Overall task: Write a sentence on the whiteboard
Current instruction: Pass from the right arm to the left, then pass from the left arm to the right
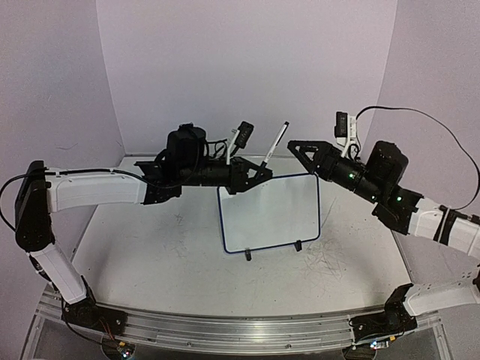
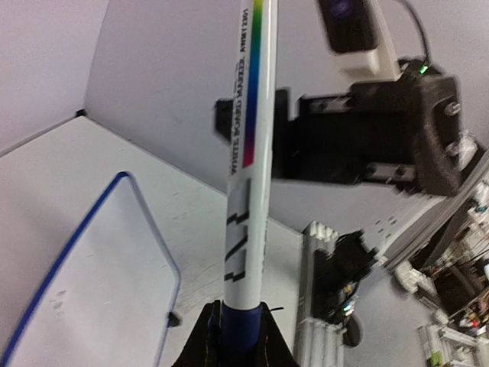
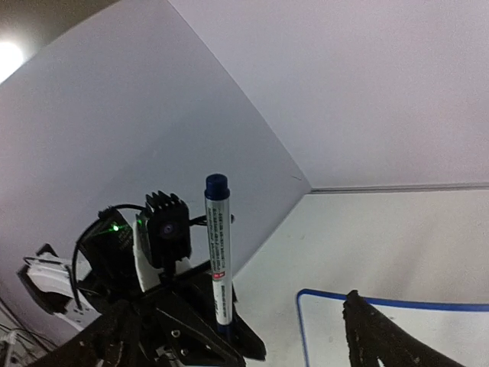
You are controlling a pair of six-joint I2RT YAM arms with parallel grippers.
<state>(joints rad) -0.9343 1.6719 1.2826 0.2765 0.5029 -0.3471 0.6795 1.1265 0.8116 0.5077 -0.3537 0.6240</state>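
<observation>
So, left gripper [image 1: 255,174] is clamped on the lower end of the marker [image 1: 276,144]. The barrel is angled up and to the right with its blue end topmost, probably so the other arm can pull the cap. The whiteboard [image 1: 271,214] stands on its feet [image 1: 248,256] in the middle of the table [image 1: 150,247], just below both grippers, face toward the arms for reach. No sentence on it; the face reads blank. Right gripper [image 1: 294,145] hovers over the board's top right corner, near the marker's upper end but apart. Can't tell whether its jaws are parted.
</observation>
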